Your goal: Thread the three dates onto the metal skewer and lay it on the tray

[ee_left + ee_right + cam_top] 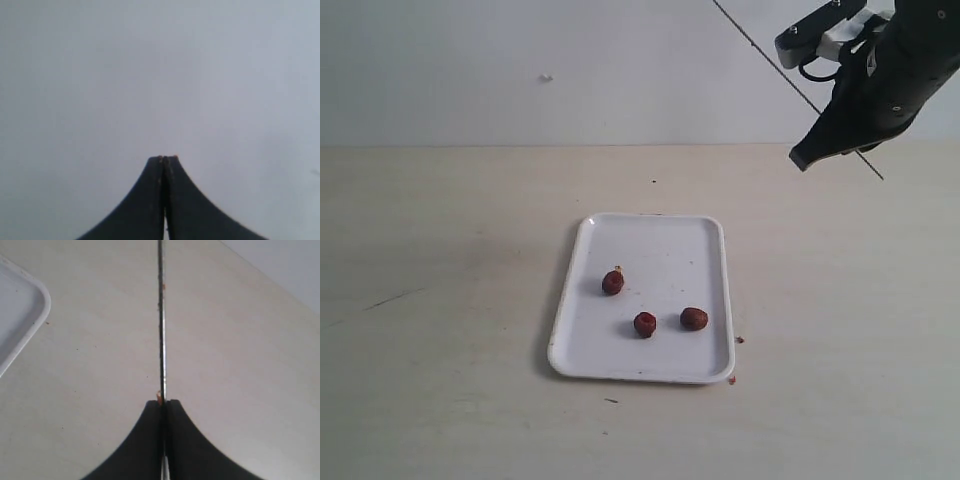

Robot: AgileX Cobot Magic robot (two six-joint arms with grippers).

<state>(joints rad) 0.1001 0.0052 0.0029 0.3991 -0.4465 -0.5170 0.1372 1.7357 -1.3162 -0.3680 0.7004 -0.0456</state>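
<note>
Three dark reddish-brown dates lie loose on the white tray (650, 225): one (612, 282) toward its left, one (645, 324) near the front middle, one (694, 319) to the right of that. My right gripper (802, 158) hangs high at the upper right, shut on the thin metal skewer (760, 52), which slants up and left from it. The right wrist view shows the skewer (161, 315) running straight out from the shut gripper (163, 402) over the table, with the tray corner (35, 315) beside it. My left gripper (163, 158) is shut, empty, facing a blank grey surface.
Tiny reddish crumbs (739, 340) lie on the pale wooden table just right of the tray's front corner. A white wall rises behind the table. The left arm is out of the exterior view.
</note>
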